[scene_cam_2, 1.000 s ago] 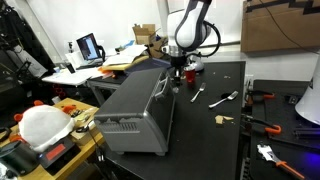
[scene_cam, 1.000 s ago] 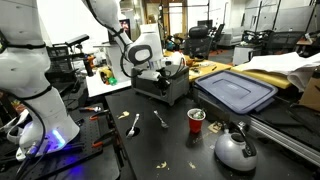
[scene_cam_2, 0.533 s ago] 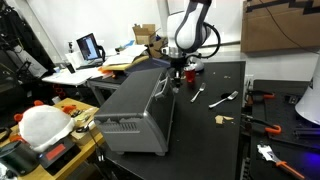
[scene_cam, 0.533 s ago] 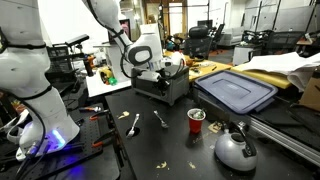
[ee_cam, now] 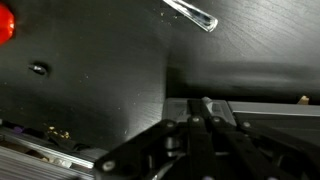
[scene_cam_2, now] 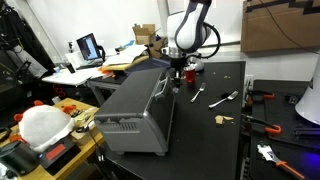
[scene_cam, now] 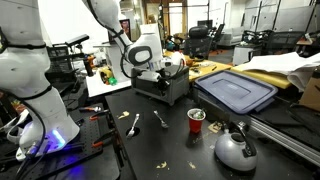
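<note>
My gripper (ee_cam: 203,104) has its fingers pressed together with nothing showing between them. In the wrist view the tips rest at the edge of a grey metal appliance (ee_cam: 260,110). In the second exterior view the gripper (scene_cam_2: 178,76) (scene_cam: 160,71) hangs at the far end of this box-shaped appliance (scene_cam_2: 135,105) (scene_cam: 165,86), close to its long handle (scene_cam_2: 159,88). I cannot tell whether the tips touch the handle.
On the black table lie a spoon (scene_cam: 134,124), a fork (scene_cam: 160,119), a red cup (scene_cam: 196,121) and a metal kettle (scene_cam: 235,148). A blue bin lid (scene_cam: 235,92) sits behind. Two utensils (scene_cam_2: 223,99) lie beside the appliance. Cluttered desks surround the table.
</note>
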`<control>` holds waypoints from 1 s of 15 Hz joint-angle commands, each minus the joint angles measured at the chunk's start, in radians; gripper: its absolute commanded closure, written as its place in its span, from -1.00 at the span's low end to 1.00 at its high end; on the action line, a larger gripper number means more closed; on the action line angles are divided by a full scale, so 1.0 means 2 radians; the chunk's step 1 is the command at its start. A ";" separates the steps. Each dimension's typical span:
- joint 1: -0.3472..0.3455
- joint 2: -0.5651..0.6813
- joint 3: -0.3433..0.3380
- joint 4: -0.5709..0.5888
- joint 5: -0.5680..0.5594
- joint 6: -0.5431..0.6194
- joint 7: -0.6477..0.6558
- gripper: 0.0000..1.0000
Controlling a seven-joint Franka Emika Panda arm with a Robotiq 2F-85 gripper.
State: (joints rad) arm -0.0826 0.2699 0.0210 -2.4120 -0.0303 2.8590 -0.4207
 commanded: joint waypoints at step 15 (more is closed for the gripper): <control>0.038 0.024 -0.037 0.004 -0.108 0.032 0.100 1.00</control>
State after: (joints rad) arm -0.0454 0.2725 -0.0149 -2.4117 -0.1806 2.8653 -0.2815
